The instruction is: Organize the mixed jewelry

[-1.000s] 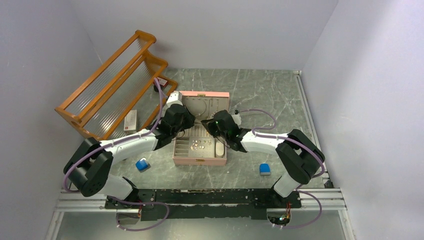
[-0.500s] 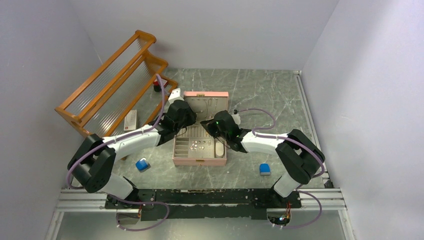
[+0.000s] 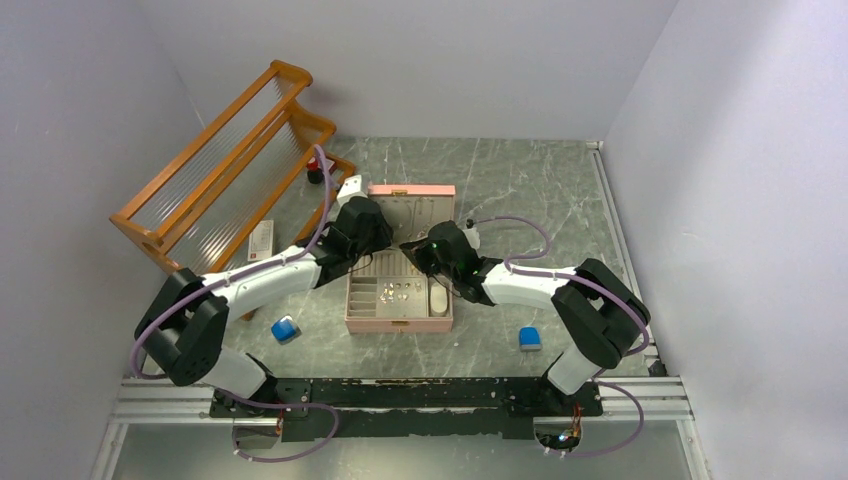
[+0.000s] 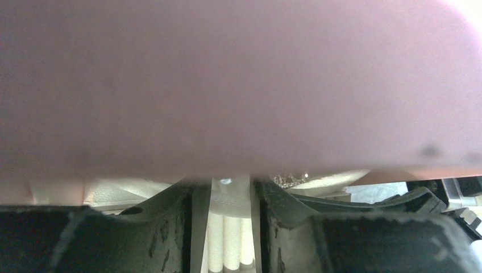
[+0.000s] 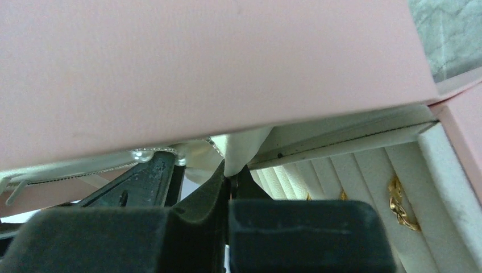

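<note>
The pink jewelry box lies open mid-table, its lid at the far side. Tiny gold and silver pieces sit in its front compartments. Gold pieces rest among the white ring rolls, and a sparkly silver piece shows under the lid. The wire hoop cannot be made out. My left gripper is at the lid's left edge, jaws a little apart over the ring rolls. My right gripper is shut on a cream fabric flap under the pink lid.
An orange wooden rack stands at the back left, with a white card and a small dark bottle beside it. Blue blocks lie at the front left and the front right. Walls close in on three sides.
My left gripper has barely moved. The right gripper has shifted only slightly.
</note>
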Available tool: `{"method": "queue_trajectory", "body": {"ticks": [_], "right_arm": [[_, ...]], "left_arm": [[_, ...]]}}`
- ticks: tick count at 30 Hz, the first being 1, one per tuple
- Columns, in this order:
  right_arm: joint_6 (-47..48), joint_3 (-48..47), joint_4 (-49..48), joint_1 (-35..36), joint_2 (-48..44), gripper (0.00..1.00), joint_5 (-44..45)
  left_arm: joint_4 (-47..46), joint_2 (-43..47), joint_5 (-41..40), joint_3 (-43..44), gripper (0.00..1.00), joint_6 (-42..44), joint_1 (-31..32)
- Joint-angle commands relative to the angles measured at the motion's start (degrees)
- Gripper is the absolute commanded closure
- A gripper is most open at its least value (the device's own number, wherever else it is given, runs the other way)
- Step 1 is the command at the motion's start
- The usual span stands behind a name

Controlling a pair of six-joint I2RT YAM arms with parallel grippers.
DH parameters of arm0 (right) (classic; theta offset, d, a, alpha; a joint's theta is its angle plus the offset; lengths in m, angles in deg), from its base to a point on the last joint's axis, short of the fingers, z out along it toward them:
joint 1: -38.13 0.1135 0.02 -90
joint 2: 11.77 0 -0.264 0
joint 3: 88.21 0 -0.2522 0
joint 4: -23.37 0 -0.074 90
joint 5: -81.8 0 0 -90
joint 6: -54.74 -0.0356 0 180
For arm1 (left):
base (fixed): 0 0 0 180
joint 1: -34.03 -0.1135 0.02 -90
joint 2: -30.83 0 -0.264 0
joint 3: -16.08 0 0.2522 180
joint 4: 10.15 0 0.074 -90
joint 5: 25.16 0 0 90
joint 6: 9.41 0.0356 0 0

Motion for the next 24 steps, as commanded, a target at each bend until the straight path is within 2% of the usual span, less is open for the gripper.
{"method": "queue_trajectory", "body": {"ticks": [1, 13, 24], "right_arm": [[1.74, 0.32, 3.79, 0.70, -0.01, 1.00, -4.58], [1.75, -0.68, 3.90, 0.23, 0.39, 1.00, -4.56], [4.89, 0.06, 1.59, 0.21, -1.45, 1.00, -5.12]], "left_arm": [[1.06, 3.26, -1.23, -0.31, 0.63, 0.98, -0.40], [3.94, 6.11, -2.87, -1.12, 0.63, 1.21, -0.44], [-4.05, 6.14, 0.96, -2.04, 0.62, 3.69, -0.47]]}}
